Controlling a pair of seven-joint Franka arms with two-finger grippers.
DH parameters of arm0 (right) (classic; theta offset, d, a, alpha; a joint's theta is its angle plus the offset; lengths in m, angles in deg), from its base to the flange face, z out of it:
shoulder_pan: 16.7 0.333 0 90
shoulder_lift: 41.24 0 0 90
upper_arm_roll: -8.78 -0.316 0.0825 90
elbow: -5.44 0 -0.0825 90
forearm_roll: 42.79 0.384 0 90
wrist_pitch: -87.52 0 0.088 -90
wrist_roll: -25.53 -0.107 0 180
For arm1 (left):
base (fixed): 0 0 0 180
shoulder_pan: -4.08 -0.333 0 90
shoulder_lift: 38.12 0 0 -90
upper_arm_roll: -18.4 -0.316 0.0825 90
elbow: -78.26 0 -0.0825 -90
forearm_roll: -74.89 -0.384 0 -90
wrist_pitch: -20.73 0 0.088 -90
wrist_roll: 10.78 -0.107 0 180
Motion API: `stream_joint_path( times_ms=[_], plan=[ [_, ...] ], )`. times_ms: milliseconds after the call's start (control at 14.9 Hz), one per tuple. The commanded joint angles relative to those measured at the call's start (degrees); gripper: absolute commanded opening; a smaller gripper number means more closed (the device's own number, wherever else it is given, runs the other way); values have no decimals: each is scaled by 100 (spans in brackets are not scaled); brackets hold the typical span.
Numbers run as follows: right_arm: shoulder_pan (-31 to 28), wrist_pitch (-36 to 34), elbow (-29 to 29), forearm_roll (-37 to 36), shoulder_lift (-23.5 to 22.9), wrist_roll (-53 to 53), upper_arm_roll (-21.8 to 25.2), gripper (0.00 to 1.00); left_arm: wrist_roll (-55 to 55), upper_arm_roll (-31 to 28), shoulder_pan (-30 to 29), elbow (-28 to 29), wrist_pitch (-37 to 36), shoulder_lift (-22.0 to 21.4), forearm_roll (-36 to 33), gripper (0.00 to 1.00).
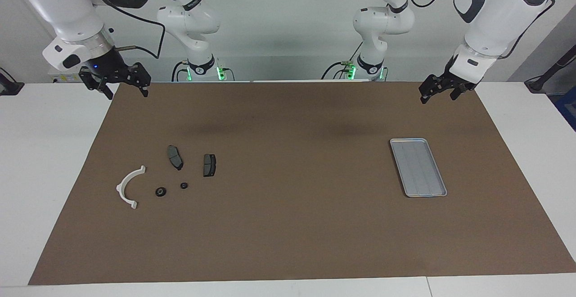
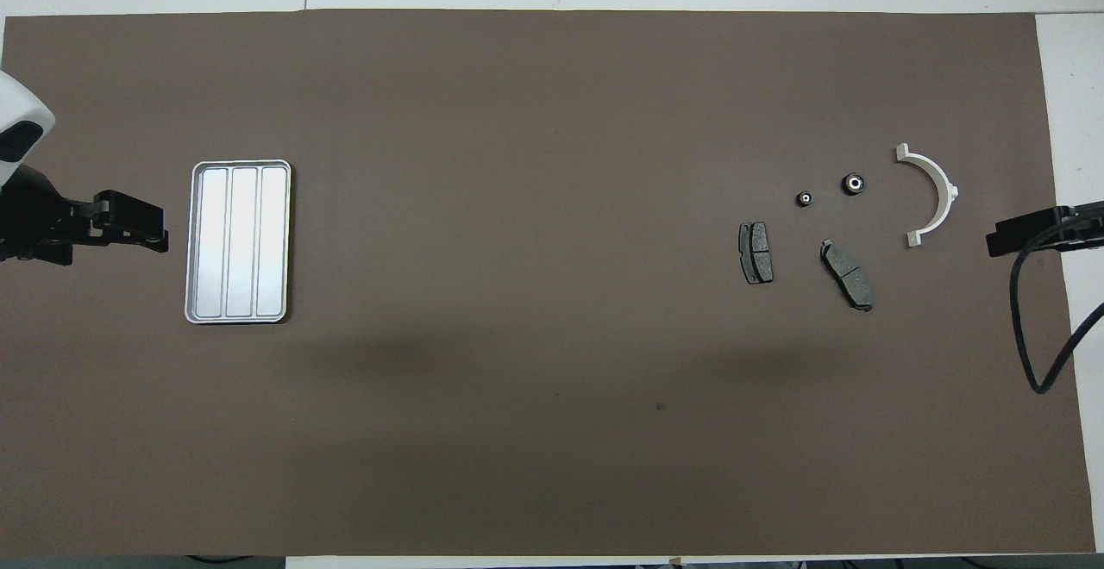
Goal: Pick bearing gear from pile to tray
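Right hand (image 1: 119, 83), fingers spread and holding nothing, hangs at the upper left of the facing view, on the same side as the pile, so it looks best placed to fetch a bearing (image 1: 160, 191). Both small black bearings lie untouched on the tabletop (image 1: 288, 234) at lower left between the white bracket (image 1: 127, 187) and the brake pads (image 1: 174, 157). Left hand (image 1: 443, 91) waits spread and unladen at upper right above the bare tray (image 1: 418, 167).

On the brown mat (image 1: 288, 225) covering the worktop (image 1: 45, 153), the pile (image 1: 166, 177) lies toward the right arm's end: a white curved bracket (image 1: 128, 186), two dark brake pads (image 1: 174, 157) and two small black round pieces (image 1: 160, 191) just farther from the robots. The silver tray (image 1: 418, 167) sits well apart, toward the left arm's end. The right tool (image 1: 121, 82) and left tool (image 1: 438, 89) hang at opposite ends of the mat, the right one with fingers spread.
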Motion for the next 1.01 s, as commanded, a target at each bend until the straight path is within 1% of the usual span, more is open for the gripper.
stream_joint_path(
  times_ms=[0,201,269,403,604,671,940],
  plan=[
    [-162,257,227,-33,146,133,-51,100,4,-51,73,15,-36,-75,-51,100],
    [-144,248,210,-68,24,98,-51,100,4,-51,73,24,-36,-66,-60,100],
    [-144,379,201,-85,-64,106,-43,100,4,-51,73,24,-36,-66,-52,100],
    [-135,853,175,-200,-336,150,-60,100,4,-51,73,24,-36,-75,-51,100],
    [-144,1030,-342,-121,-1152,150,-78,98,4,-51,73,15,-36,-66,-51,100],
    [-144,1083,-457,-138,-1328,150,-86,96,4,-51,73,24,-36,-75,-51,100],
    [-127,1775,-844,-138,-2207,133,-122,95,4,-51,73,24,-36,-75,-52,100]
  ],
)
